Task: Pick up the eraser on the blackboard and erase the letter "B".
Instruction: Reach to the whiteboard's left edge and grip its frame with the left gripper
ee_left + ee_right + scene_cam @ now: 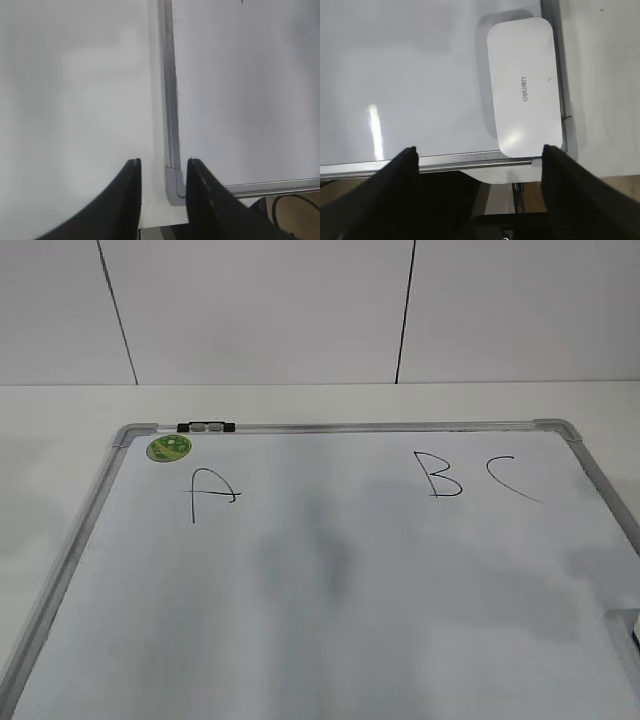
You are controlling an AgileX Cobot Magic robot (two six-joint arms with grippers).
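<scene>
The blackboard (380, 426) is a white dry-erase board with a silver frame, lying flat on the table. The letter "B" (441, 474) is drawn in black right of centre, between "A" (210, 490) and "C" (508, 478). The eraser (525, 85), a white rounded block with grey lettering, lies on the board in its near right corner; only its edge shows in the exterior view (632, 623). My right gripper (480, 149) is open wide and empty, above the board's near frame, with the eraser just ahead of its right finger. My left gripper (162, 162) is open and empty over the board's near left corner (175, 185).
A round green magnet (169, 448) sits at the board's far left corner, next to a small black-and-white clip (205, 426) on the top frame. A white table (300, 400) surrounds the board, with a white panelled wall behind. Neither arm shows in the exterior view.
</scene>
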